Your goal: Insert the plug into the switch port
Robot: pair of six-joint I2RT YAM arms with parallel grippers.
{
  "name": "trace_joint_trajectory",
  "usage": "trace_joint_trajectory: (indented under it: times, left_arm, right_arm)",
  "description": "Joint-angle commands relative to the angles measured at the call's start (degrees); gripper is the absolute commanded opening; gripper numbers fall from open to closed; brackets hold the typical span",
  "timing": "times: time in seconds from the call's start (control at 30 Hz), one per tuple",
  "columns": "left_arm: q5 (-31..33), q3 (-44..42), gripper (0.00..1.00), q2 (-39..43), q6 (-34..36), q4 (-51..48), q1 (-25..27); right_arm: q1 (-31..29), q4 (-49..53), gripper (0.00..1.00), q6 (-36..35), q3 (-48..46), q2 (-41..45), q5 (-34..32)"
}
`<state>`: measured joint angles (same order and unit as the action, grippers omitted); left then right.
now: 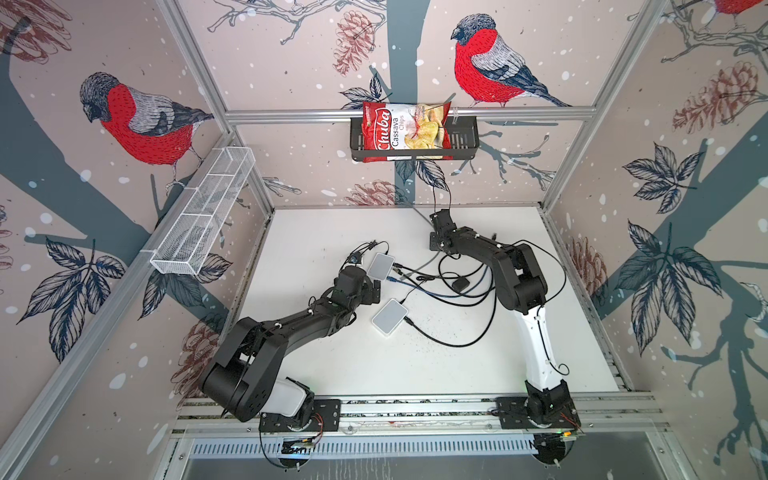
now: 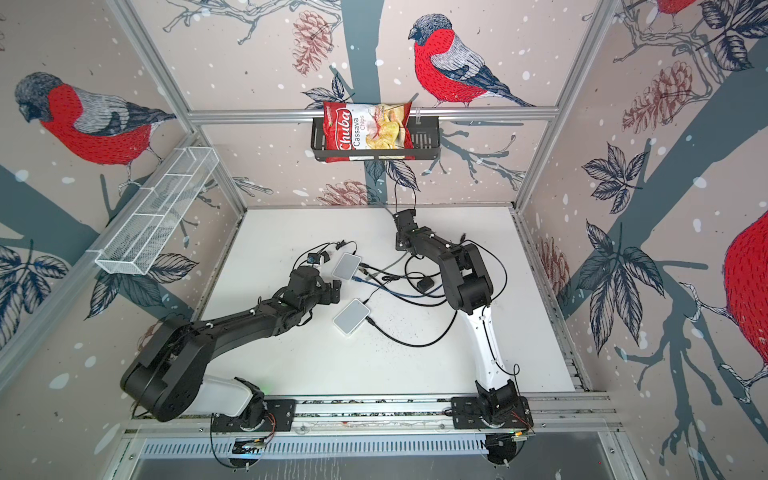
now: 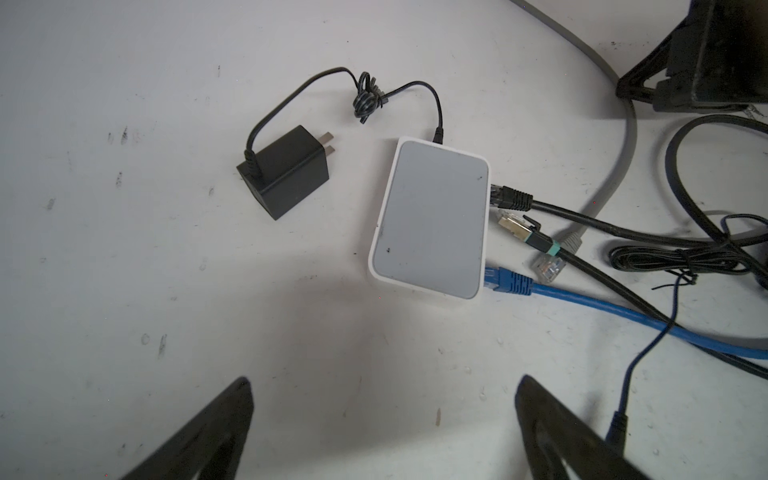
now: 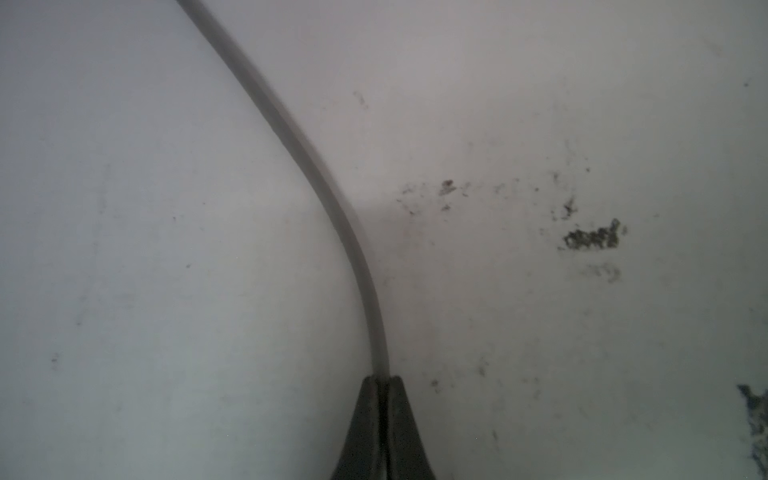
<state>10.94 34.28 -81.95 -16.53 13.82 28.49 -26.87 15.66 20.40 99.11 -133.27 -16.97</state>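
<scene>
Bullfinch-print walls [image 1: 291, 62], aluminium frame [image 1: 291, 114], scuffed white tabletop [image 1: 374, 365]

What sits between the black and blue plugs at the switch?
In the left wrist view, a loose metal-shelled plug lies between black plug and blue plug, beside the switch; a clear plug lies farther out.

The left gripper [image 3: 384, 382] hovers mid-surface, jaws wide. The right gripper [image 4: 382, 380], near the far edge, pinches the grey cable [image 4: 299, 149].

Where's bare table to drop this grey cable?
Bare: the wide front patch between the near switch and the base rail; also the far-left corner behind the power adapter. Crowded: cable tangle beside the far switch.
</scene>
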Motion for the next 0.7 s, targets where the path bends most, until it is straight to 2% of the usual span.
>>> trace_joint_trajectory:
  times: [0.0,0.33,0.47,0.67]
  left_arm:
    - [0.3,-0.3,0.97,0.2,0.2,1.1,-0.1]
    - [0.6,-1.3,0.97,1.5,0.1,1.3,-0.2]
    - [0.8,-1.5,0.97,1.8,-0.1,1.4,-0.2]
    - [0.6,-1.8,0.97,1.9,0.0,1.6,-0.2]
  right_arm:
    - [0.7,-1.7,0.00,3.0,-4.9,3.9,-3.3]
    - [1.1,-15.1,0.00,6.0,-17.6,19.0,-12.8]
    - [1.2,-17.2,0.00,5.9,-20.5,23.2,-15.8]
    - [1.6,-20.9,0.00,7.2,-25.1,27.7,-17.2]
